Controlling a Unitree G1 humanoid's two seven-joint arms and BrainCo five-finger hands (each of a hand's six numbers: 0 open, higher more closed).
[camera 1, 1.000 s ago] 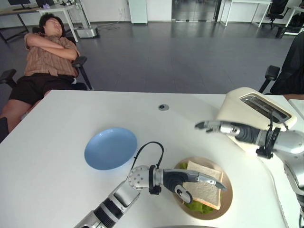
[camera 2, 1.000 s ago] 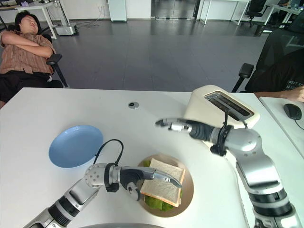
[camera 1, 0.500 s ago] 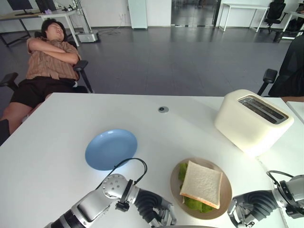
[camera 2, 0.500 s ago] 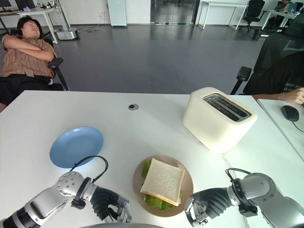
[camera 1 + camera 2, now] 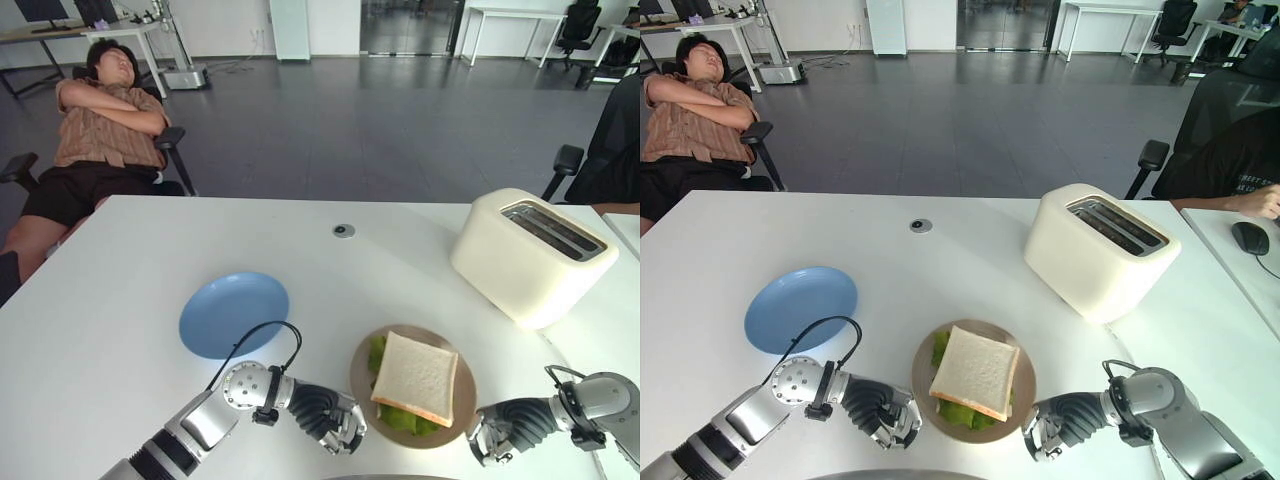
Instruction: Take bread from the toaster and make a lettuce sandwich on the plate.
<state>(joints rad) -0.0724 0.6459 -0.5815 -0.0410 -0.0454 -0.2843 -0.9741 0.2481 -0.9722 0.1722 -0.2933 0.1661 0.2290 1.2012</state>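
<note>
A brown plate (image 5: pixel 364 392) near the table's front edge holds a sandwich: a slice of white bread (image 5: pixel 416 375) on top of green lettuce (image 5: pixel 378 351) that pokes out at the left and front. The cream toaster (image 5: pixel 529 256) stands at the back right, and its slots look dark. My left hand (image 5: pixel 331 420) rests low on the table just left of the plate, fingers curled, holding nothing. My right hand (image 5: pixel 496 438) sits just right of the plate, also curled and holding nothing.
A blue plate (image 5: pixel 234 313) with nothing on it lies left of the sandwich plate. A small round fitting (image 5: pixel 344 230) is set into the white table (image 5: pixel 120 300) farther back. A cable loops up from my left wrist.
One second ago the left hand hovered over the bread and the right hand hovered by the toaster. Both have dropped to the table front and curled. The brown plate has slid slightly left.
</note>
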